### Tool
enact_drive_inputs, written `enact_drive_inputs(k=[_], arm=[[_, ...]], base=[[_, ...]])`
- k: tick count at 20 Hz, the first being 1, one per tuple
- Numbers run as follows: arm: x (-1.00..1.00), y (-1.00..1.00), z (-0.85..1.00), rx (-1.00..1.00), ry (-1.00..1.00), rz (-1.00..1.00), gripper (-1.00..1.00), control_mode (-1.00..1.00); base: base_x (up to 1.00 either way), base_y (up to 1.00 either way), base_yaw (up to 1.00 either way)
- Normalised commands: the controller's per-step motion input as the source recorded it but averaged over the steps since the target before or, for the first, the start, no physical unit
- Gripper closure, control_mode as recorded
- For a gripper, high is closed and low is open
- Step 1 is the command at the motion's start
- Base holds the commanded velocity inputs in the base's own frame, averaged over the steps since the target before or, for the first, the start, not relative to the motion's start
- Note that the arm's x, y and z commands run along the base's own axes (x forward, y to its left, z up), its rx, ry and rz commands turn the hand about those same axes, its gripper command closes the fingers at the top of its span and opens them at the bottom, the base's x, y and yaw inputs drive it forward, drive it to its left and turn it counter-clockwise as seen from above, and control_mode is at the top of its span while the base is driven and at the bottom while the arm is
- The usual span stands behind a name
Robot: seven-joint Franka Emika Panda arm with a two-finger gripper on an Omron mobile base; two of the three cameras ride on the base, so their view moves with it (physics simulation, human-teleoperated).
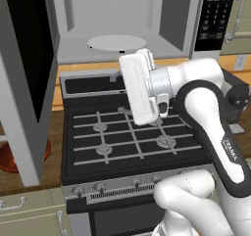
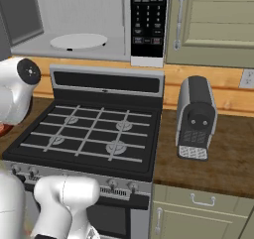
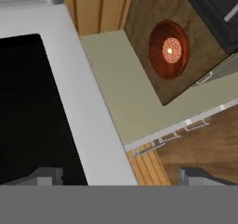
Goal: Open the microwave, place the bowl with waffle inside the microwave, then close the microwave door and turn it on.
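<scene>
Microwave (image 1: 117, 29) stands open above the stove (image 1: 132, 137); pale cavity bare apart from the white turntable (image 1: 116, 42). Microwave door (image 1: 24, 73) swung wide to the left, black glass facing inward, its grey frame edge toward the camera. Keypad panel (image 2: 149, 20) on the right side of the cavity. Bowl (image 3: 168, 49) sits on the wooden counter (image 1: 12, 181) left of the stove, partly hidden behind the door in the left base view; waffle (image 3: 170, 51) lies in its middle. Gripper (image 3: 121, 176) hangs beside the door frame, fingers (image 3: 46, 175) spread wide and released, nothing between them. Coffee machine (image 2: 196, 119) on the counter right of the stove.
</scene>
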Motion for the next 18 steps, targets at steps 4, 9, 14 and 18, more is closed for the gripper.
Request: enact_drive_inputs(k=[4, 9, 14, 18], arm=[[0.00, -0.16, -0.68, -0.22, -0.02, 0.18, -1.00, -1.00], [0.15, 0.01, -0.63, -0.24, -0.16, 0.18, -1.00, -1.00], [0.42, 0.12, -0.50, -0.22, -0.13, 0.07, -1.00, -1.00], [0.67, 0.38, -0.37, -0.08, 0.09, 0.01, -1.00, -1.00]], base=[[0.00, 0.00, 0.00], [0.00, 0.00, 0.00], [0.00, 0.00, 0.00], [0.00, 0.00, 0.00]])
